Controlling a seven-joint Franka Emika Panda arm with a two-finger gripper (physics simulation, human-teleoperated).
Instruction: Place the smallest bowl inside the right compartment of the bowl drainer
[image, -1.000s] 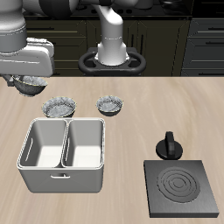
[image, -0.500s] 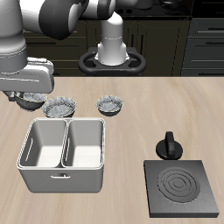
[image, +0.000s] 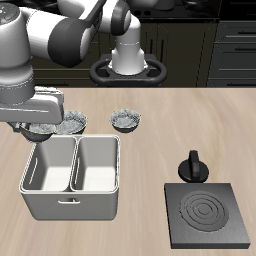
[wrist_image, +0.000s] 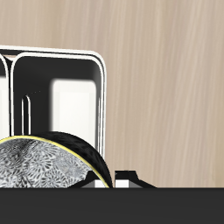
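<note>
Item: my pincer (image: 38, 131), hanging at the back rim of the bowl drainer (image: 72, 205), over the well farther from the middle of the surface (image: 190, 120). A bowl (wrist_image: 44, 164) sits between my fingers in the wrist view, ruffled and grey; I judge the pincer clamped on it, though the fingertips themselves are hidden.

Item: the smallest bowl. I take the carried one to be it, but I cannot compare its size directly from here. Two other ruffled bowls rest on the surface: one (image: 70, 123) just beside my pincer, one (image: 127, 120) farther along, past the drainer's back edge.

Item: drainer, directly below and ahead of the pincer, two deep wells split by a middle wall (image: 74, 165).

Item: arm pose. Upper links arch high from the base and the wrist block (image: 30, 105) is held low and level, pincer pointing down.

Item: risks, as I judge them.
- Release too early: the pincer is over the rim, not yet the well's centre, so the bowl could catch the wall and tip out.
- Wrong well: drifting across the middle wall would put the bowl in the other compartment.
- The wrist is close to the neighbouring bowl; a sideways sweep could knock it.
- A shallow hold on a ruffled rim may slip.
</note>
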